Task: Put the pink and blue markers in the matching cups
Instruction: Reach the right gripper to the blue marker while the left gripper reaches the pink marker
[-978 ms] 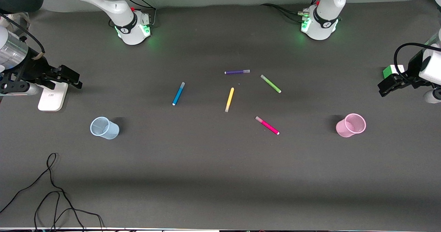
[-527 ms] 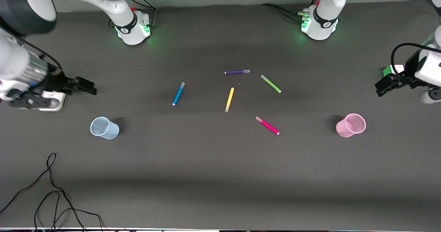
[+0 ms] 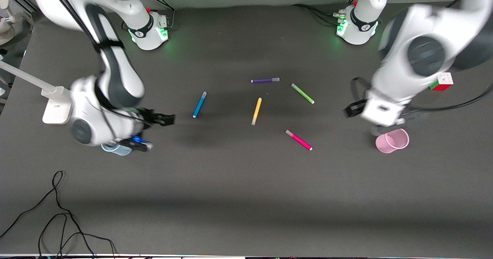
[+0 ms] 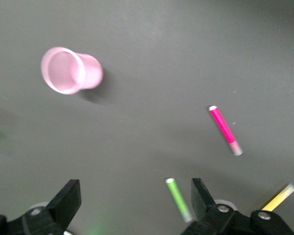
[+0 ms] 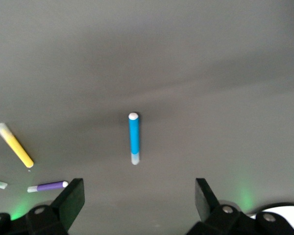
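**Both pincers out over the desk, nothing picked up yet**

Nearest the front camera lies the pink marker (image 3: 299,140), flat on the desk (image 3: 238,197) and untouched. The pink cup (image 3: 393,141) stands upright toward my left arm's end, level with that marker and well apart from it. The blue cup (image 3: 115,149) stands at my right arm's end, mostly hidden under my right wrist. A little farther off lie the blue marker (image 3: 199,104) and the yellow marker (image 3: 256,111), then the green marker (image 3: 302,93) and purple marker (image 3: 265,80), farthest of all.

My right pincer (image 3: 163,119) hangs over bare desk between the blue cup and the blue marker, fingers spread wide and empty. My left pincer (image 3: 352,109) is up above the desk beside the pink cup, also spread and empty.

I judge this the approach step. Next, each pincer should line up across its own marker's barrel, descend and close, leaving the other three pens alone.
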Tool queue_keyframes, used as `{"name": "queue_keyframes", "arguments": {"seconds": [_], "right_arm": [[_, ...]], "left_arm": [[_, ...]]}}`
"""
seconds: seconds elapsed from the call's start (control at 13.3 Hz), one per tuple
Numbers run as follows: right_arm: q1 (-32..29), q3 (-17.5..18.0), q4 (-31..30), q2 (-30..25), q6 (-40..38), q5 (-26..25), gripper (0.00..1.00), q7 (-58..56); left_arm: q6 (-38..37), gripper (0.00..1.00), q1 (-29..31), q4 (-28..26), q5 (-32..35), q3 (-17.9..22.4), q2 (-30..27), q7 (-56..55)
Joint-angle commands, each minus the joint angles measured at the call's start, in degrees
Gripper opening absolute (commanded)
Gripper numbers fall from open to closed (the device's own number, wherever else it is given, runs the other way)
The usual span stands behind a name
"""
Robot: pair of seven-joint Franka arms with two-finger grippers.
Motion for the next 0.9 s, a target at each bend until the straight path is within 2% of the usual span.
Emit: {"name": "queue_keyframes", "arguments": {"seconds": [0.0,0.15,0.3,0.6,0.68,0.83], "right_arm": [[-0.32,-0.30,-0.89,5.58,2.36,5.79,0.99,1.94],[0.46,-0.30,-3.01,7.95,3.78,9.83,0.99,1.85],[0.91,-0.30,-4.68,8.75,4.48,10.46,0.98,1.94],[2.23,1.10,-9.42,9.54,12.02,11.34,0.95,1.94],[2.23,1.80,-9.52,9.72,12.74,11.43,0.91,1.94],[2.23,2.07,-9.70,10.15,13.71,12.91,0.69,1.94]], "left_arm": [[4.87,1.00,-3.07,1.69,-0.63,0.49,7.59,-12.94],[11.36,1.00,-2.81,1.86,-5.27,0.39,13.13,-18.77],[17.44,1.00,-2.90,1.86,-9.24,0.39,18.06,-20.54],[27.29,0.98,-4.65,-0.41,-9.60,0.31,23.87,-27.57],[30.01,0.98,-5.27,-1.55,-9.60,0.31,24.49,-29.06],[33.53,0.95,-6.32,-4.27,-9.51,0.31,24.93,-31.18]]}}
